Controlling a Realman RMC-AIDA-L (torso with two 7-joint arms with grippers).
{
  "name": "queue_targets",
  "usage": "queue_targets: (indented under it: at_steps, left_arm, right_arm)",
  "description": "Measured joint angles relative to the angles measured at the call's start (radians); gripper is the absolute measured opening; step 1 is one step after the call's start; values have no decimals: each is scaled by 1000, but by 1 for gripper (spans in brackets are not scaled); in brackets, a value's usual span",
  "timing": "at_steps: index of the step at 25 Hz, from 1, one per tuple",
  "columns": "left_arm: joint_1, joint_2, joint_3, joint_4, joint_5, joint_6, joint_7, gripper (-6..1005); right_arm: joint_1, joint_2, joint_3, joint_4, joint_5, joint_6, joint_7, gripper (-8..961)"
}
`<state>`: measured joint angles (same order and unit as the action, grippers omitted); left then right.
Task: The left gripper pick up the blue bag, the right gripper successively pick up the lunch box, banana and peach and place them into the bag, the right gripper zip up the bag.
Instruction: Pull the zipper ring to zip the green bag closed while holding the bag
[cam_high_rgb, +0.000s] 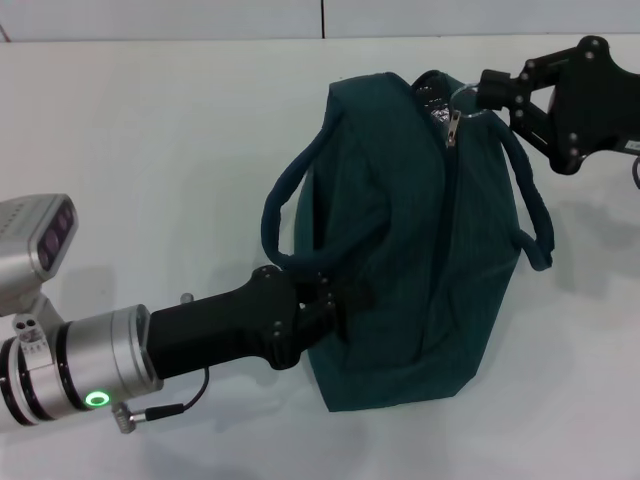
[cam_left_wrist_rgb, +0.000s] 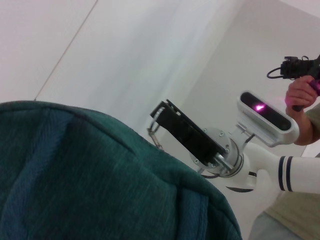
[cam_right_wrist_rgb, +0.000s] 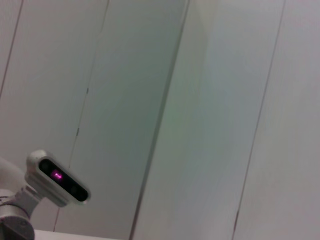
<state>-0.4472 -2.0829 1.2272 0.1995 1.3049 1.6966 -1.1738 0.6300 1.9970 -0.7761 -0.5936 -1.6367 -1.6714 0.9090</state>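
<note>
The blue bag (cam_high_rgb: 400, 260) stands on the white table with its zipper drawn along the top. My left gripper (cam_high_rgb: 335, 300) is shut on the fabric of its near side, just below a loop handle (cam_high_rgb: 285, 200). My right gripper (cam_high_rgb: 487, 88) is at the bag's far top end, shut on the metal ring pull (cam_high_rgb: 465, 92) of the zipper. In the left wrist view the bag (cam_left_wrist_rgb: 90, 175) fills the foreground, with the right gripper (cam_left_wrist_rgb: 159, 114) and ring (cam_left_wrist_rgb: 155, 134) beyond it. The lunch box, banana and peach are out of view.
The white table (cam_high_rgb: 150, 150) spreads around the bag, with a wall behind it. A person (cam_left_wrist_rgb: 300, 100) holding a camera stands to one side in the left wrist view. The right wrist view shows only wall panels and my left arm's camera (cam_right_wrist_rgb: 57, 177).
</note>
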Motion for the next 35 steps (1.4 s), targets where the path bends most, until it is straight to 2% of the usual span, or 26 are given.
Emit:
queue_targets:
  at_steps: [8, 14, 23, 35]
  left_arm:
    - [12, 3, -1, 3, 0, 5, 1, 44]
    - [29, 7, -6, 3, -4, 5, 2, 44]
    - [43, 11, -8, 17, -9, 5, 2, 45]
    - [80, 20, -72, 17, -10, 2, 1, 45]
  right_arm:
    - [4, 3, 0, 0, 1, 36, -12, 9]
    - [7, 13, 4, 0, 5, 97, -32, 9]
    - [29, 15, 3, 22, 32, 110, -66, 9]
    - [36, 16, 0, 39, 57, 166, -88, 8]
